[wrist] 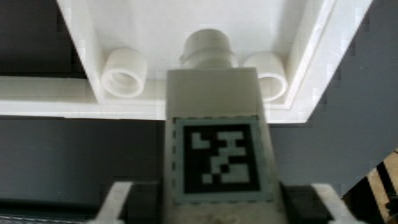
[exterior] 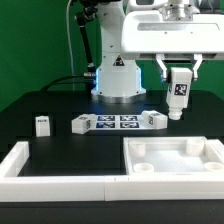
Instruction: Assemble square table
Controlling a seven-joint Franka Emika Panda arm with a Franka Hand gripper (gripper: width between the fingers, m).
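Exterior: wide, facing arm [exterior: 125, 35]. Wrist: close, looking down; both show leg [exterior: 179, 92] [wrist: 217, 115].

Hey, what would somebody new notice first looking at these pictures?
The gripper hangs at the exterior view's right, shut on a tagged white table leg above the square tabletop. A second leg lies alone at the exterior view's left, near the marker board.

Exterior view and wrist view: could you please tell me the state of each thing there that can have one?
hand: shut on the held leg.
held leg: upright, in the air above the table top, not in a socket.
second leg: lying loose on the black surface, untouched.
table top: lying rim up, visible sockets empty.
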